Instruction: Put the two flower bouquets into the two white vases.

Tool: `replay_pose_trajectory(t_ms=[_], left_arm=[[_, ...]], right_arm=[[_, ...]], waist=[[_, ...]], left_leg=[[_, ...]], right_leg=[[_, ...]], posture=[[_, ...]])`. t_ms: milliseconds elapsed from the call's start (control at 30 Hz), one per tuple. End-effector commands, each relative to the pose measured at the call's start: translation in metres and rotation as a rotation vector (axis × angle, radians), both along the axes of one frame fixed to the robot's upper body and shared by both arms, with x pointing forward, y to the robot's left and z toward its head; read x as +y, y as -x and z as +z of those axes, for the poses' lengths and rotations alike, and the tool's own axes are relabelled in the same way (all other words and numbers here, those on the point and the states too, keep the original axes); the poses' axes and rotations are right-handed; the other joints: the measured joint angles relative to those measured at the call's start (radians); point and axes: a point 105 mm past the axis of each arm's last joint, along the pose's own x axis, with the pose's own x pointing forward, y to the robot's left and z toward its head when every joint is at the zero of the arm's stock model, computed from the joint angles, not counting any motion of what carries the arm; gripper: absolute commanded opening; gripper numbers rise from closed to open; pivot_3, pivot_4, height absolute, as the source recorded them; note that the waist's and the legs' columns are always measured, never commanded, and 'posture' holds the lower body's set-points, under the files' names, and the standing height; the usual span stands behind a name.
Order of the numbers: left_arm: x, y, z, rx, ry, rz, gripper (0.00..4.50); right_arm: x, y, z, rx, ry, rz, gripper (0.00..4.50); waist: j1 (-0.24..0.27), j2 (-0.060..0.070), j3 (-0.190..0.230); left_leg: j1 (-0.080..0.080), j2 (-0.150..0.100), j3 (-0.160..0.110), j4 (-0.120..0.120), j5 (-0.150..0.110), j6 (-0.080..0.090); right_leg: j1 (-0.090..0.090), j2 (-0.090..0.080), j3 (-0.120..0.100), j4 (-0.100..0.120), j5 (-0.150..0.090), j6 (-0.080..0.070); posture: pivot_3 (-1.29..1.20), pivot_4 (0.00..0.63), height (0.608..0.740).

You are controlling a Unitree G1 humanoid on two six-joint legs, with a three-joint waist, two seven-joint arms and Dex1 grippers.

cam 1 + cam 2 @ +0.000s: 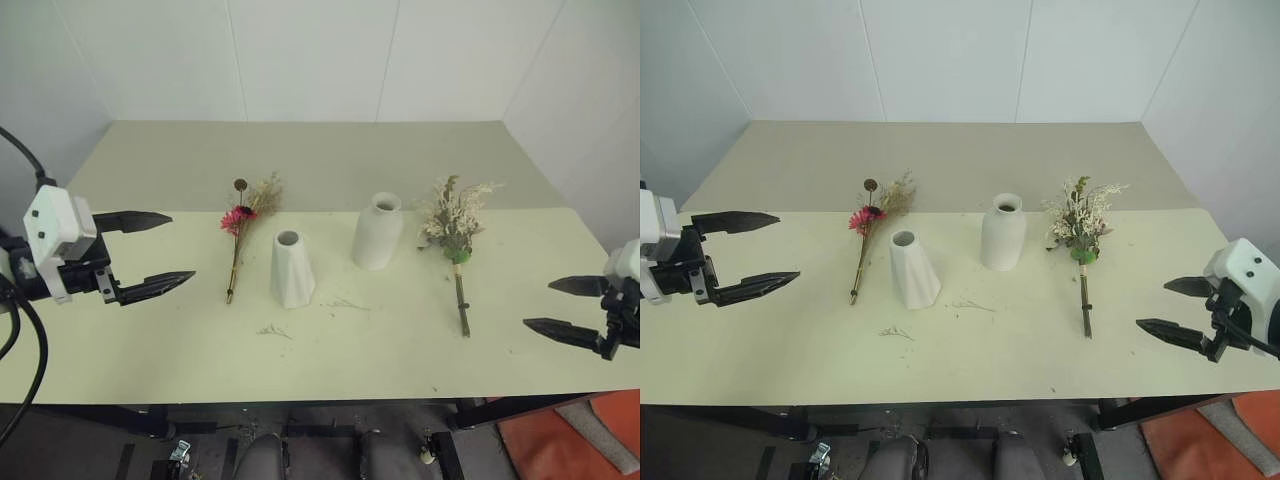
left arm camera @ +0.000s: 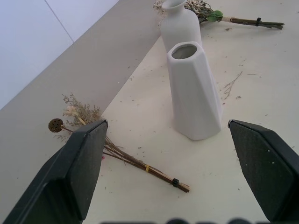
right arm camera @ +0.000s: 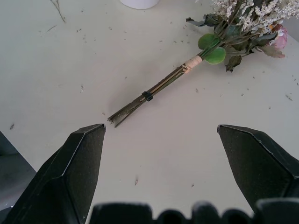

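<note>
Lying beyond right end effector [image 3: 159, 135]: fuller bouquet [image 3: 219, 37]

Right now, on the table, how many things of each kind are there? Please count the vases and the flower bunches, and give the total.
Vases: 2, the short faceted vase and the tall rounded vase, both white and standing upright.
Flower bunches: 2, the slim bunch with a red flower and the fuller bunch with cream sprigs, both lying flat.
Total: 4.

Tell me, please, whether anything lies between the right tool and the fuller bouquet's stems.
Nothing visible does. The right tool is open above bare table, with the fuller bouquet lying flat just ahead, its stem ends towards the tool.
</note>
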Motion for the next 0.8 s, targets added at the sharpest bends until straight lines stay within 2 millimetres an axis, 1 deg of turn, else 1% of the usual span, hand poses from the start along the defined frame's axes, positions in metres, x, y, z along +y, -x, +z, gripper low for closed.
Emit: replay_pose_trajectory(t_ms=[33, 267, 367, 400, 467, 533, 567, 633, 733, 800], left_arm=[[-0.001, 0.003, 0.013, -0.052, -0.012, -0.007, 4.5], [-0.003, 0.001, 0.014, -0.049, -0.013, -0.026, 4.5], [-0.011, -0.002, 0.02, -0.076, 0.007, -0.062, 4.5], [-0.016, -0.002, 0.023, -0.089, 0.025, -0.09, 4.5], [-0.038, -0.008, 0.029, -0.116, 0.077, -0.192, 4.5], [-0.059, -0.018, 0.032, -0.14, 0.088, -0.265, 4.5], [-0.064, -0.022, 0.033, -0.146, 0.086, -0.28, 4.5], [-0.076, -0.032, 0.036, -0.163, 0.077, -0.315, 4.5], [-0.094, -0.042, 0.039, -0.177, 0.074, -0.377, 4.5], [-0.105, -0.046, 0.038, -0.181, 0.067, -0.415, 4.5]], right_arm=[[0.0, 0.001, 0.012, -0.049, 0.029, 0.003, 4.49], [-0.002, 0.003, 0.011, -0.057, 0.036, -0.022, 4.49], [0.0, -0.002, 0.013, -0.083, 0.027, -0.062, 4.49], [0.001, -0.006, 0.014, -0.092, 0.02, -0.08, 4.49], [0.01, -0.017, 0.008, -0.09, 0.041, -0.076, 4.49], [0.024, -0.032, 0.001, -0.075, 0.032, -0.065, 4.49], [0.028, -0.037, -0.001, -0.068, 0.021, -0.065, 4.49], [0.037, -0.055, -0.008, -0.051, -0.021, -0.097, 4.49], [0.049, -0.085, -0.019, -0.024, -0.116, -0.193, 4.49], [0.053, -0.102, -0.029, -0.007, -0.128, -0.26, 4.49]], waist=[[0.0, 0.0, 0.0], [0.0, 0.0, 0.0], [0.0, 0.0, 0.0], [0.0, 0.0, 0.0], [0.001, 0.0, 0.0], [0.002, -0.001, 0.0], [0.001, -0.001, 0.0], [-0.002, -0.001, 0.0], [-0.011, -0.001, 0.001], [-0.011, -0.001, 0.001]], left_leg=[[0.0, 0.0, 0.0, 0.0, 0.0, 0.0], [0.0, 0.0, 0.0, 0.0, 0.0, 0.0], [0.0, 0.0, 0.0, 0.0, 0.0, 0.0], [0.0, 0.0, 0.0, 0.0, 0.0, 0.0], [0.0, 0.0, 0.0, 0.0, 0.0, 0.0], [0.001, 0.0, 0.0, 0.001, 0.0, 0.0], [0.001, 0.0, 0.0, 0.002, 0.0, 0.0], [0.0, -0.001, 0.0, 0.002, 0.0, -0.001], [-0.001, -0.001, 0.0, 0.002, 0.0, -0.001], [-0.002, -0.001, -0.001, 0.001, 0.0, 0.0]], right_leg=[[0.0, 0.0, 0.0, 0.0, 0.0, 0.0], [0.0, 0.0, 0.0, 0.0, 0.0, 0.0], [0.0, 0.0, 0.0, 0.0, 0.0, 0.0], [0.0, 0.0, 0.0, 0.0, 0.0, 0.0], [0.0, 0.0, 0.0, 0.0, 0.0, 0.0], [0.002, 0.0, 0.0, 0.001, 0.0, 0.0], [0.002, 0.0, 0.0, 0.001, 0.001, 0.0], [0.001, 0.0, 0.0, 0.001, 0.001, 0.0], [0.0, 0.001, 0.001, 0.001, 0.001, -0.001], [-0.001, 0.001, 0.001, 0.001, 0.001, -0.001]], posture=[[0.0, 0.15, 0.74], [0.0, 0.15, 0.74], [0.0, 0.15, 0.74], [0.0, 0.15, 0.74], [0.0, 0.15, 0.74], [0.0, 0.15, 0.74], [0.0, 0.15, 0.74], [0.0, 0.15, 0.74], [0.0, 0.15, 0.74], [0.0, 0.15, 0.74]])
